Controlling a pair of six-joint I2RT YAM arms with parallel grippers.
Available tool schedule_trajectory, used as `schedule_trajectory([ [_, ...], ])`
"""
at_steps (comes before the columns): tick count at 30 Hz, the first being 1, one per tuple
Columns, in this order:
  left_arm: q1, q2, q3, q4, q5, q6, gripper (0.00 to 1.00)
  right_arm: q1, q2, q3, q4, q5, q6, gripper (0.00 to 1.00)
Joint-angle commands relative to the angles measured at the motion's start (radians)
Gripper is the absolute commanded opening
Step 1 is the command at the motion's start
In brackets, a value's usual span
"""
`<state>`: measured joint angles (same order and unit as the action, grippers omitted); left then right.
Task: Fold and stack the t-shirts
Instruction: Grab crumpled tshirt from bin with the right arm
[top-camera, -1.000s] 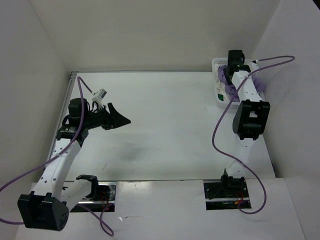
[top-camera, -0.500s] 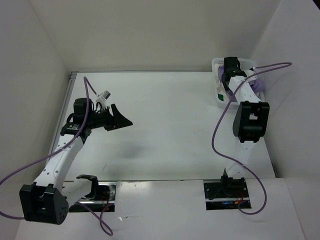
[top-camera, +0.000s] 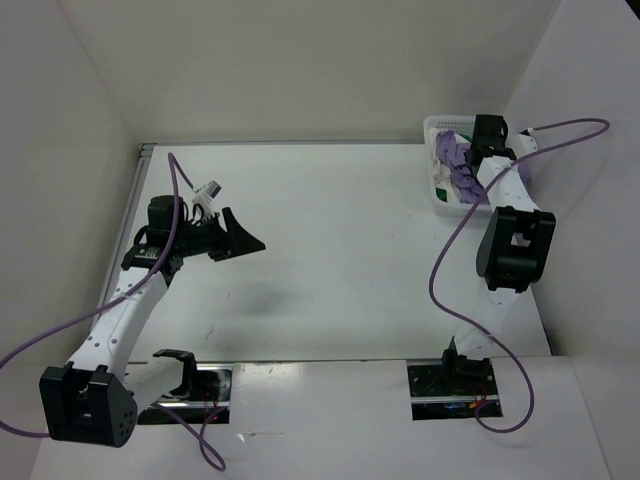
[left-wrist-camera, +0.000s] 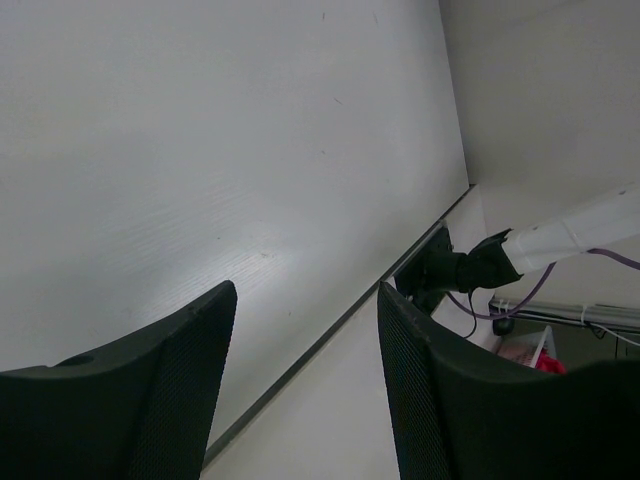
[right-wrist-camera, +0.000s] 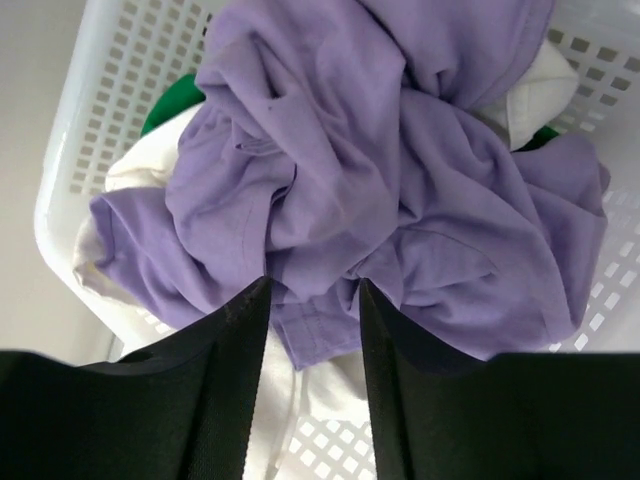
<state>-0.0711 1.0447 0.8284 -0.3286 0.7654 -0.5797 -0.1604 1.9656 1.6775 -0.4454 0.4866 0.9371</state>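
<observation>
The lavender-purple t-shirt (right-wrist-camera: 350, 170) lies crumpled on top of the pile in the white lattice basket (right-wrist-camera: 120, 70). Under it show parts of the cream-white t-shirt (right-wrist-camera: 335, 375) and the bright green t-shirt (right-wrist-camera: 170, 105). My right gripper (right-wrist-camera: 314, 290) hangs over the pile with its jaws partly open. Its fingertips (right-wrist-camera: 255, 300) are at a fold and hem of the lavender cloth, which shows in the gap. From above, the right gripper (top-camera: 487, 135) is over the basket (top-camera: 436, 126) at the back right. My left gripper (top-camera: 243, 240) is open and holds nothing, above the table's left half.
The basket stands in the back right corner against the white walls. White walls close the table in at the left, back and right. Purple cables (top-camera: 440, 270) loop off both arms. In the left wrist view, the table's near edge (left-wrist-camera: 330, 335) and the right arm's base (left-wrist-camera: 450, 270) show.
My right gripper has shifted to the right over the basket, and its elbow has followed. The left arm has drawn in slightly and then held still.
</observation>
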Motion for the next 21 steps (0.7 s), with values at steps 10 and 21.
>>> schedule_trajectory([
  [10,-0.006,-0.028,-0.025,0.042,0.028,-0.014,0.66,0.082,0.027,0.086,-0.009,0.009,0.08,0.48],
  [21,-0.006,-0.018,-0.014,0.03,0.037,-0.014,0.66,0.127,0.067,0.163,-0.144,0.119,0.261,0.42],
])
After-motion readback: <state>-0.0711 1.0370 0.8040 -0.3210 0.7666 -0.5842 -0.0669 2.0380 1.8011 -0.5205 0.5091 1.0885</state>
